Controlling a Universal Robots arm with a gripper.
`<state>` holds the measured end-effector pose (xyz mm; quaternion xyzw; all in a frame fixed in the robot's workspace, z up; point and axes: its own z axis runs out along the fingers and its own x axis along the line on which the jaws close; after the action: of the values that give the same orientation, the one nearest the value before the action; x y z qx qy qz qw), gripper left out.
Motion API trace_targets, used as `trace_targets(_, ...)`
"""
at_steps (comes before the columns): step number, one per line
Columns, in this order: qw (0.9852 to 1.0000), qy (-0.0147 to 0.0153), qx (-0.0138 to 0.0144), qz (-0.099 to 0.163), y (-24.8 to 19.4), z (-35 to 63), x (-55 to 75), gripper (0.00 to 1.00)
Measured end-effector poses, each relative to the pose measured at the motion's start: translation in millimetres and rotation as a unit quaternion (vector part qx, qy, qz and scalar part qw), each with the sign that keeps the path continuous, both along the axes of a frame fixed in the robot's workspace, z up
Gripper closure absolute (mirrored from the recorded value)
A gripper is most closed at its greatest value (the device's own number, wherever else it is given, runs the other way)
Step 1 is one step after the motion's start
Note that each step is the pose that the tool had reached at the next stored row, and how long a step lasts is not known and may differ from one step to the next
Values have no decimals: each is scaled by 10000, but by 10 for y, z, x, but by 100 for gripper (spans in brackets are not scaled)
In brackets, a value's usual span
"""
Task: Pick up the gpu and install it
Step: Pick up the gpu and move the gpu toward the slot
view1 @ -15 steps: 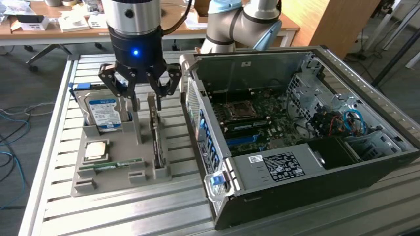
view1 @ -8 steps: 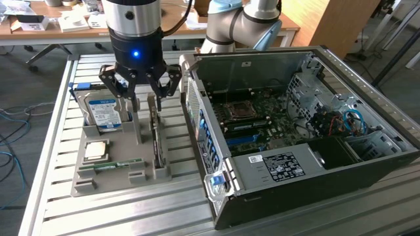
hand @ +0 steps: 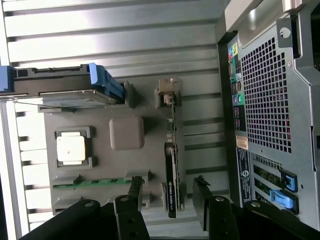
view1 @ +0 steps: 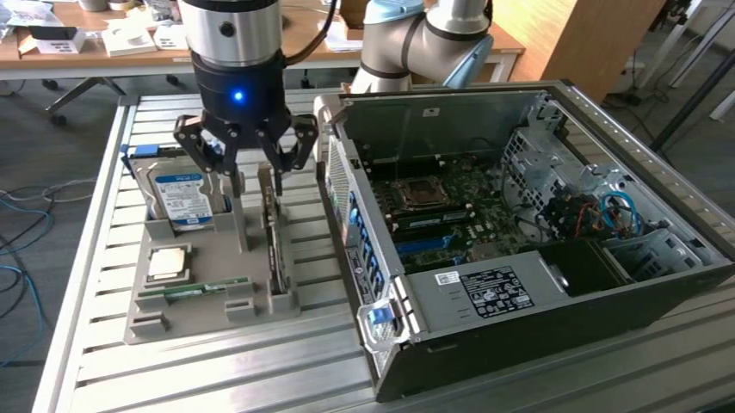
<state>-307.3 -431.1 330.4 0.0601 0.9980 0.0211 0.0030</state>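
Observation:
The gpu (view1: 274, 234) is a thin dark card standing on edge in a slot of the grey holder tray (view1: 189, 320). In the wrist view the gpu (hand: 171, 167) shows edge-on, running along the tray (hand: 127, 132). My gripper (view1: 256, 181) hangs over the card's middle, open, with one finger on each side of it. In the wrist view my gripper (hand: 167, 192) straddles the card with a gap on both sides and holds nothing.
The tray also holds a silver hard drive (view1: 184, 200) with a blue-white label, a square processor (view1: 169, 261) and a green memory stick (view1: 206, 288). An open computer case (view1: 517, 232) lies close on the exterior view's right, motherboard (view1: 453, 206) exposed. The table (view1: 230, 379) is slatted metal.

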Motion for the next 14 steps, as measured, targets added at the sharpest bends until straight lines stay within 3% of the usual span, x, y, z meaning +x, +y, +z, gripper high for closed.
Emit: trace_targets(14,10000,0,0,0,0,-143,0,47)
